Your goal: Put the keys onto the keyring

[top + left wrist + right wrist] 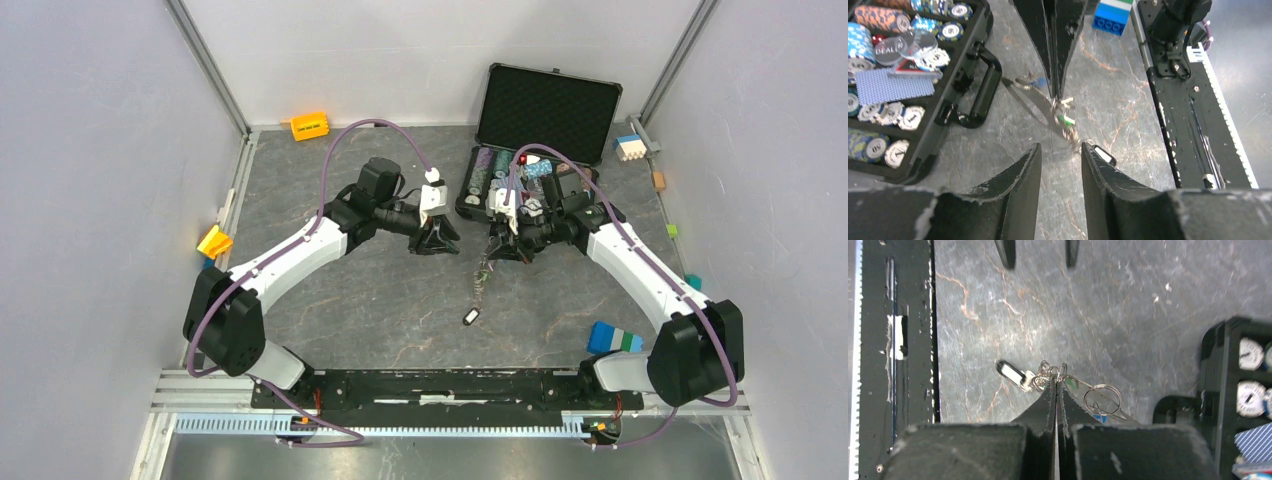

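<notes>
Grey marbled table (400, 300), pale walls (80, 150) | left pincer (1061, 148) apart | right pincer (1056, 382) clamps keyring (1040, 381)

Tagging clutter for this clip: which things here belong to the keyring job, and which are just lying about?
Job: keyring, pinched in the shut right hand; its fob and green tag; open left hand. Keys: too small to tell.
Lying about: poker chip case, playing cards, toy blocks.
</notes>
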### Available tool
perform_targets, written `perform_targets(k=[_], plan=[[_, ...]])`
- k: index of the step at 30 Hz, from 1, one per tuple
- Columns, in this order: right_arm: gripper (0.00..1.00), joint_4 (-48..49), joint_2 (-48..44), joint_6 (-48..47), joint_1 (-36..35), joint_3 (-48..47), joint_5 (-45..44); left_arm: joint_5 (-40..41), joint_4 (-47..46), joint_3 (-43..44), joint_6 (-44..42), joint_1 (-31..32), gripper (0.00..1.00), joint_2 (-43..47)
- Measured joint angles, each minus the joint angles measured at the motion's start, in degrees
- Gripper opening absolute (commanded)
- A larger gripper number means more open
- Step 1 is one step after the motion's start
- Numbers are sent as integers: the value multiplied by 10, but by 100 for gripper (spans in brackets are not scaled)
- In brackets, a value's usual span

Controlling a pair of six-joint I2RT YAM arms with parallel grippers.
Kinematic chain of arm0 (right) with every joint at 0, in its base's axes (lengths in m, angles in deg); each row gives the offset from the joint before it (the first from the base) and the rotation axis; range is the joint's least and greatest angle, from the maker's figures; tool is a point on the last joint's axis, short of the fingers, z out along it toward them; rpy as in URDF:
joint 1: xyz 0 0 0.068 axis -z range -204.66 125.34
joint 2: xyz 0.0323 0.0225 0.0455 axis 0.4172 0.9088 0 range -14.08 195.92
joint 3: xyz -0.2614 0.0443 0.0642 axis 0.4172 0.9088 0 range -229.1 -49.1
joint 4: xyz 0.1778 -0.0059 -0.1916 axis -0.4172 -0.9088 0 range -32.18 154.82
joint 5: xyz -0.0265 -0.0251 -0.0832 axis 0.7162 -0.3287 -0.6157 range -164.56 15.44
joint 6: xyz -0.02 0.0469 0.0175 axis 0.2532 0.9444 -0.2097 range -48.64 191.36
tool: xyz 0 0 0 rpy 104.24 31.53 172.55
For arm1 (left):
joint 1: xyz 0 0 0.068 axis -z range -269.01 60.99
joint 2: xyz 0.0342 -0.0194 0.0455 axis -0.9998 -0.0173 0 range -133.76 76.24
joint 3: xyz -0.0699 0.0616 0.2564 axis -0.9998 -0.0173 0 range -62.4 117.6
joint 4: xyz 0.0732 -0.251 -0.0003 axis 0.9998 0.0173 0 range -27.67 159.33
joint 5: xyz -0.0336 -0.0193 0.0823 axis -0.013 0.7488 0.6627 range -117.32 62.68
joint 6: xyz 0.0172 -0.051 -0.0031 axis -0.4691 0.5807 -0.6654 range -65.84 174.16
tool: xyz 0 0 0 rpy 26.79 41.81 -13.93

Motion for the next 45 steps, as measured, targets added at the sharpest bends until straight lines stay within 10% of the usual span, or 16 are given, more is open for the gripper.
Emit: perform_targets(k=[45], plan=[[0,98,-29,138,-79,-44,19,10,76,39,-167,27,37,0]])
